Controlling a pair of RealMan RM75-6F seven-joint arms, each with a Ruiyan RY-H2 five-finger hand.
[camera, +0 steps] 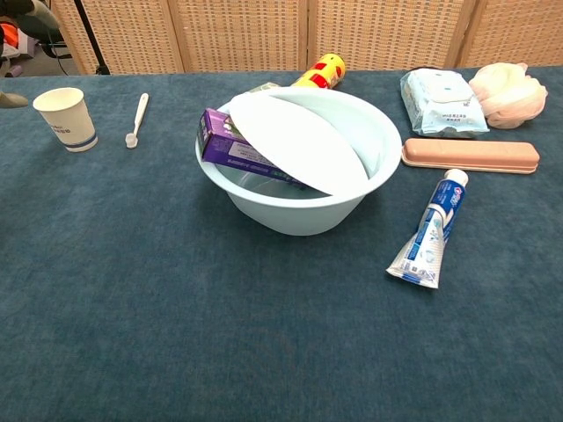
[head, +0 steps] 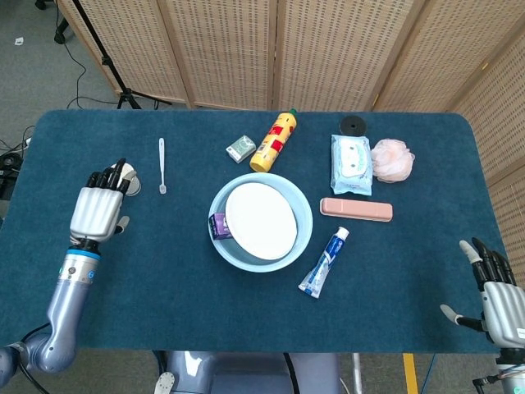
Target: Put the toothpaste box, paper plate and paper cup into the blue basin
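The light blue basin [head: 304, 220] sits mid-table. Inside it the white paper plate [head: 261, 220] leans tilted over the purple toothpaste box [head: 218, 225], whose end sticks out at the basin's left rim. In the chest view, plate [camera: 295, 141] and box [camera: 233, 149] lie the same way in the basin [camera: 299, 207]. The paper cup [camera: 66, 119] stands upright at the far left. My left hand [head: 98, 209] is over it, fingers extended and holding nothing; in the head view they hide most of the cup. My right hand [head: 496, 287] hangs open off the table's front right corner.
A white toothbrush [head: 162, 164] lies right of the cup. Behind the basin are a small green box [head: 240, 148] and a yellow bottle [head: 274, 140]. To the right lie a wipes pack [head: 351, 164], pink loofah [head: 392, 160], pink case [head: 356, 209] and toothpaste tube [head: 325, 263].
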